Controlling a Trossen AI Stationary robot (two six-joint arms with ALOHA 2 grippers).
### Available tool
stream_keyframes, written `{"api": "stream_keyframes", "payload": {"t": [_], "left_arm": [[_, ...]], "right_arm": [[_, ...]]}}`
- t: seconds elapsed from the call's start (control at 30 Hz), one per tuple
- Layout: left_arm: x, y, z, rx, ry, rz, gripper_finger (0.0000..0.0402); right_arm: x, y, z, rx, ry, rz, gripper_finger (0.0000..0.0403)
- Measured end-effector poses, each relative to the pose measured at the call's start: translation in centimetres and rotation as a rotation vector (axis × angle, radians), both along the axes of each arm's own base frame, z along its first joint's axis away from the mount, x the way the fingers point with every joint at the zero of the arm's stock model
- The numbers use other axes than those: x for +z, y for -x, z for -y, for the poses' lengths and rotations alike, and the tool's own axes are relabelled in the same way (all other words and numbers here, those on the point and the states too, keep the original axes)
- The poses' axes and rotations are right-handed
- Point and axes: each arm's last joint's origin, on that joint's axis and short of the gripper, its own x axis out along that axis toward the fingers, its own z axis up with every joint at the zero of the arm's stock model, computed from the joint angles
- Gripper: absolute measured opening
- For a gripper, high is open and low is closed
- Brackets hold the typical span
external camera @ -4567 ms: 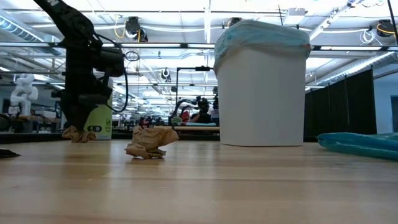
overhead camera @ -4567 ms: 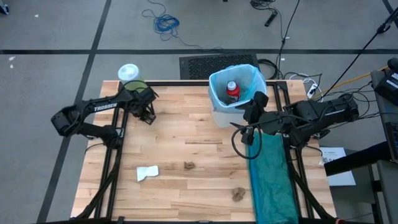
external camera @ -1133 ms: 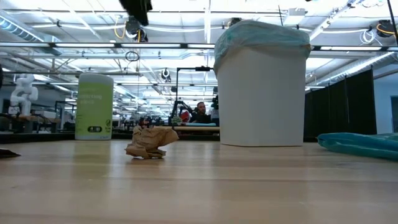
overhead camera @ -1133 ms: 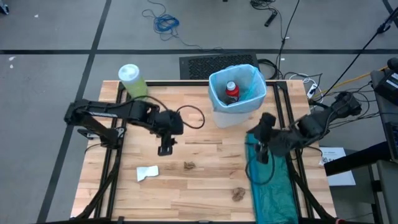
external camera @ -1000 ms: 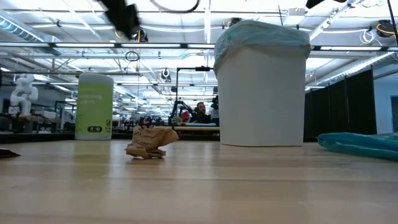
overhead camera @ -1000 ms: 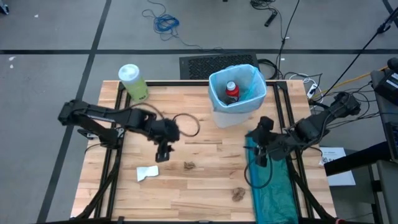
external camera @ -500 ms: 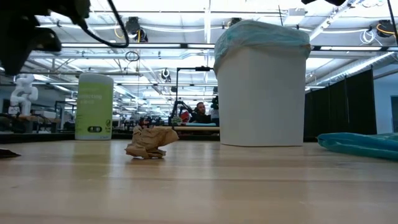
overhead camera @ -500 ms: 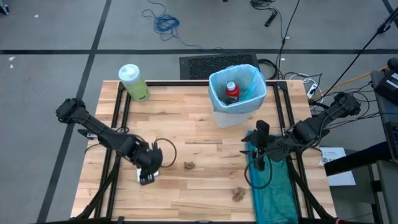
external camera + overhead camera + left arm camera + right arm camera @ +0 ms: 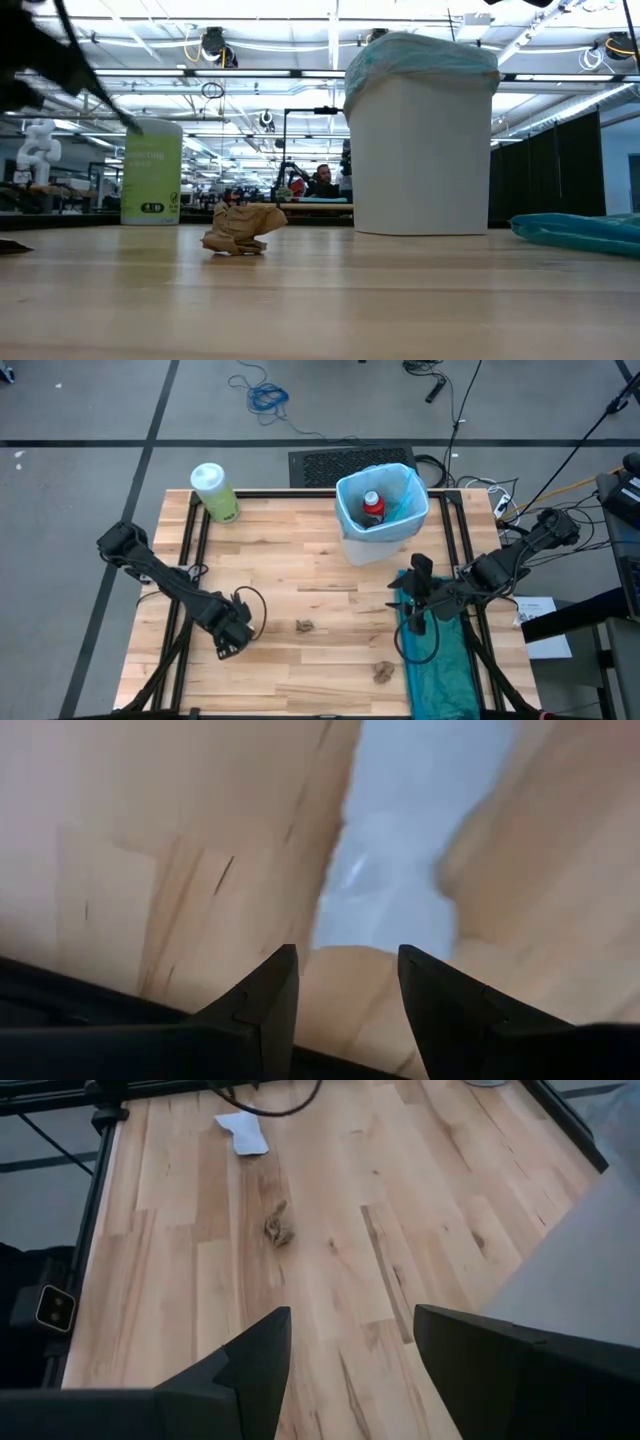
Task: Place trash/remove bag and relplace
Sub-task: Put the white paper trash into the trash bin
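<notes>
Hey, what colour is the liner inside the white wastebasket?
Light sky-blue, translucent; the liner shows best in the high view, folded over the wastebasket rim.

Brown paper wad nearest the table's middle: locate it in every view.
High view: brown paper wad lies mid-table, toward the front from the white wastebasket.
Low view: the wad sits on the tabletop, left of the wastebasket.
Left wrist view: not in it.
Right wrist view: the wad lies on the boards near a white scrap.
Landmark: the wastebasket, shared by the high and low views.
</notes>
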Motion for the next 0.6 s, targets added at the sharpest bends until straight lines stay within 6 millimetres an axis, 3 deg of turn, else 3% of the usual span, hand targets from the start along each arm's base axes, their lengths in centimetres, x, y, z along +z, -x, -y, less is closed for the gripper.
{"api": "stream_keyframes", "payload": {"t": [0.37,0.6], "left_arm": [[-4.1,1.1,-0.7,-0.031,0.038,0.029,0.0168],[-4.4,0.4,-0.1,-0.058,0.137,0.101,0.0168]], "right_arm": [[0.1,0.2,-0.7,0.046,0.002,0.014,0.0206],[0.2,0.2,-0.8,0.045,-0.007,0.028,0.0206]]}}
